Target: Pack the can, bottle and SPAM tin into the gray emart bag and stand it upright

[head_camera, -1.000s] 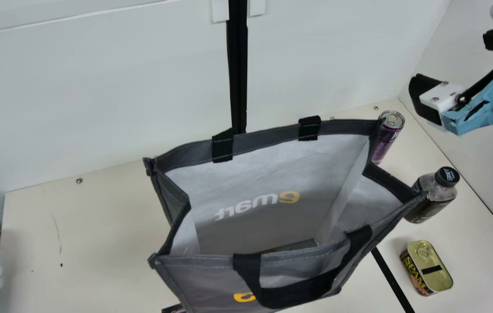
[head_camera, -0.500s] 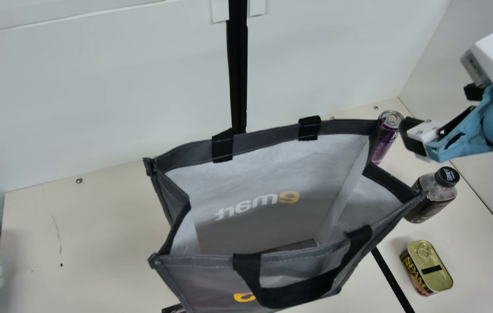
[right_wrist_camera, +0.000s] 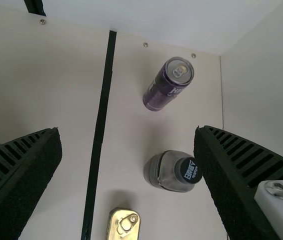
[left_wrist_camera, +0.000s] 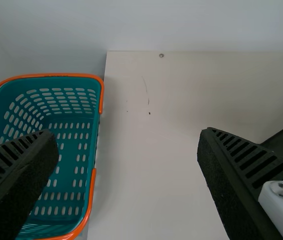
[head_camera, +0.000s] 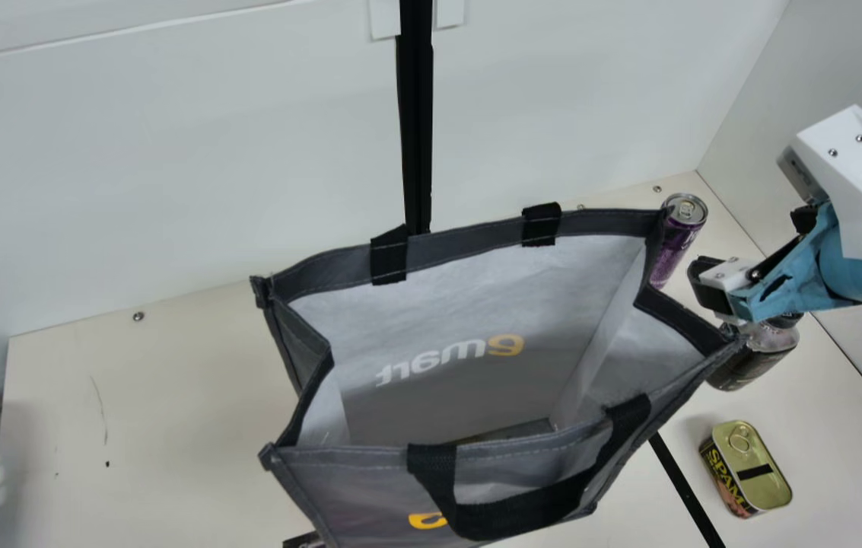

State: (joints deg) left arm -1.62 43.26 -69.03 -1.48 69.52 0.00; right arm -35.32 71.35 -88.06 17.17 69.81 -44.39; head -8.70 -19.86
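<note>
My right gripper [head_camera: 754, 259] is at the right of the main view, above the bottle [head_camera: 754, 365] and partly covering its cap. In the right wrist view my right gripper [right_wrist_camera: 126, 145] stands wide open, with the purple can [right_wrist_camera: 166, 85], bottle [right_wrist_camera: 171, 171] and tin's gold lid [right_wrist_camera: 123, 225] below. The gray emart bag [head_camera: 469, 327] stands upright with its mouth spread. Behind its right corner is the can [head_camera: 678, 236]; the SPAM tin [head_camera: 746, 468] lies right of the bag. My left gripper [left_wrist_camera: 126, 150] is open and holds nothing in the left wrist view.
A teal basket [left_wrist_camera: 66, 165] with orange handles is beside the table's [left_wrist_camera: 146, 150] edge in the left wrist view. A white wall [head_camera: 172, 152] rises behind the table, another at the right. A dark flat item [head_camera: 303, 540] shows at the bag's lower left.
My right arm has come down and inward from the upper right to above the bottle. The bag, can, bottle and SPAM tin have not moved.
</note>
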